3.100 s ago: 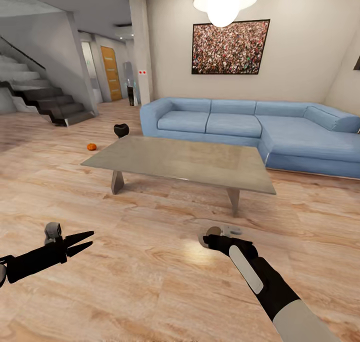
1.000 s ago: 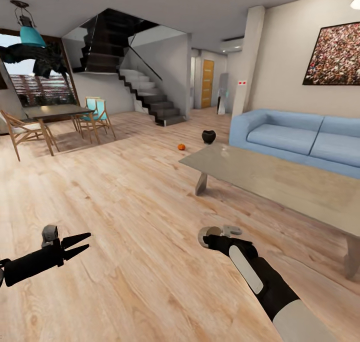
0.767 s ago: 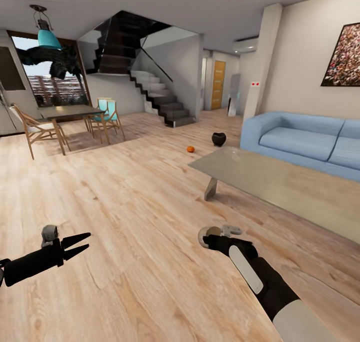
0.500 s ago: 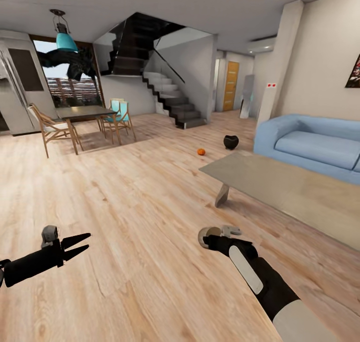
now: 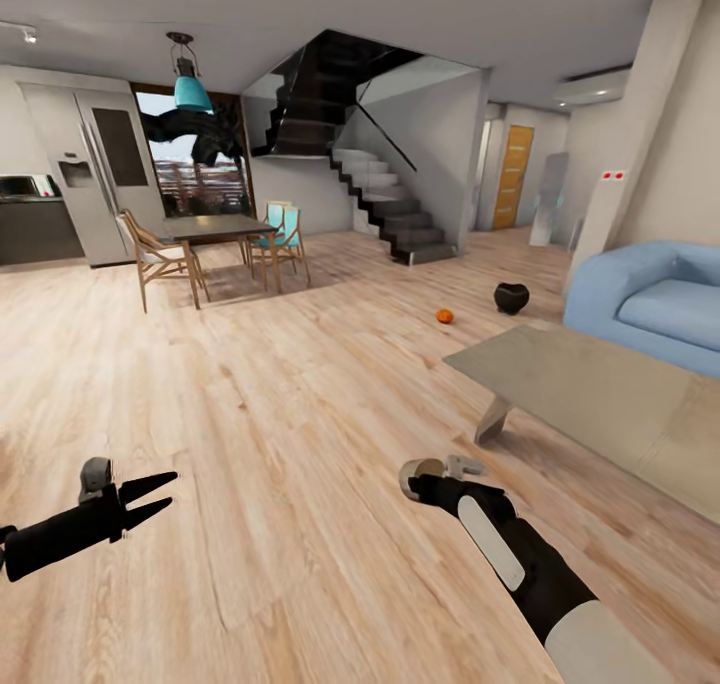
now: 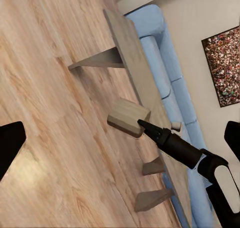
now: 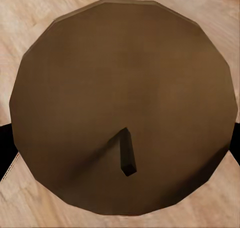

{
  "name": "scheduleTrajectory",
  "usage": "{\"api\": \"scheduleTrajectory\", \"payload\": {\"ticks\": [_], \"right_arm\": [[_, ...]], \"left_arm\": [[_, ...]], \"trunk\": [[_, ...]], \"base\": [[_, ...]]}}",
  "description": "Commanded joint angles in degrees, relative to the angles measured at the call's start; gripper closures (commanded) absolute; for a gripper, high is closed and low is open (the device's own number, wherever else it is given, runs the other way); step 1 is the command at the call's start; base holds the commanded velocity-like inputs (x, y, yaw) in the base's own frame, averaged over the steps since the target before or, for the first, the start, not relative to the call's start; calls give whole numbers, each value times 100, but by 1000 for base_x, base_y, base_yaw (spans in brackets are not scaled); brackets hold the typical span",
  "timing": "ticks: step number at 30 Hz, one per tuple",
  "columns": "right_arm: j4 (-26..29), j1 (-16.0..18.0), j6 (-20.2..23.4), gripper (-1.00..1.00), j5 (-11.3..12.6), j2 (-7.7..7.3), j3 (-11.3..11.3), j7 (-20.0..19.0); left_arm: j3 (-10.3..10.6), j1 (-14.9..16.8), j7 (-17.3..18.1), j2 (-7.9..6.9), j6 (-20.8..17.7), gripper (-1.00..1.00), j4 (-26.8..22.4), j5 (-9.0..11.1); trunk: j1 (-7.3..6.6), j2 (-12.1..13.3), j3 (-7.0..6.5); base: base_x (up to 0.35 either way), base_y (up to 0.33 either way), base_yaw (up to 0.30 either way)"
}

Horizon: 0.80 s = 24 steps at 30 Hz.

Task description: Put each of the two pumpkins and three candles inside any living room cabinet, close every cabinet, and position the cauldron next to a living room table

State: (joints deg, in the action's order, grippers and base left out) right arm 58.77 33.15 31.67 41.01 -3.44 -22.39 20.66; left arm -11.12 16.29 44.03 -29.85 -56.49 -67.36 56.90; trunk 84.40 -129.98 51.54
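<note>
Leftward camera swing brings dining chairs (image 5: 150, 254) into view. Right gripper (image 5: 432, 470) fingers grip a candle (image 7: 122, 105); left gripper (image 5: 150, 496) fingers spread, empty. Pumpkin (image 5: 444, 316) lies near cauldron (image 5: 511, 297).

Blue sofa (image 5: 660, 304), staircase (image 5: 385, 204), dining chairs (image 5: 160, 259), teal lamp (image 5: 190, 89)

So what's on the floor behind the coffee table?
Behind the coffee table, a small orange pumpkin and a black cauldron sit on the wooden floor. The cauldron's inside can't be seen.
</note>
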Motion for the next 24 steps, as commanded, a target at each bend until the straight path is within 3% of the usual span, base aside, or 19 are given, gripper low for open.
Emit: {"api": "scheduleTrajectory", "payload": {"ticks": [1, 5, 6, 7, 9, 11, 13, 14, 18, 24], "right_arm": [[-1, 6, -1, 100, 56, -11, -20, 55], [-237, 3, -11, 100, 63, -15, -101, 53], [-407, 2, -15, 100, 63, -20, -138, 53], [-523, 0, -17, 100, 64, -25, -152, 53], [-769, -3, -19, 100, 59, -31, -191, 47], [-875, -28, -38, 100, 53, -36, -271, 47], [-1101, -55, -473, 100, 56, -36, -525, 51], [-1485, -59, -962, 100, 64, -28, -719, 52], [-2214, -59, -1834, 100, 73, -16, -1128, 59], [-2370, -58, -2085, 100, 59, -12, -1247, 53]], "left_arm": [[-16, 6, 16, -1, -22, -100, 13, -17], [-57, 6, -26, 23, -7, -100, 228, -80], [-48, 6, -32, 38, 12, -100, 399, -190], [-45, 6, -33, 48, 54, -100, 568, -339], [-62, 6, -23, 63, 362, -100, 1068, -843], [-66, 6, -21, 99, 739, -100, 1399, -1135], [-46, 6, -31, 246, 1250, -100, 1811, -1332], [-46, 6, -43, 299, 1580, -100, 2075, -1513], [-57, 11, -60, 394, 2442, -100, 2676, -2025], [-67, 19, -68, 547, 2745, -100, 2834, -2191]], "trunk": [[2, -2, 1], [2, -2, -17], [2, -2, -22], [2, -2, -26], [2, -2, -33], [2, -2, -34], [2, -2, -25], [2, -2, -18], [2, -2, 16], [2, -2, 59]], "base": [[342, 0, 254], [342, 0, 254], [342, 0, 254], [342, 0, 254], [342, 0, 258], [342, 0, 260], [342, 0, 198], [342, 0, 146], [342, 0, 101], [342, 0, 21]]}}
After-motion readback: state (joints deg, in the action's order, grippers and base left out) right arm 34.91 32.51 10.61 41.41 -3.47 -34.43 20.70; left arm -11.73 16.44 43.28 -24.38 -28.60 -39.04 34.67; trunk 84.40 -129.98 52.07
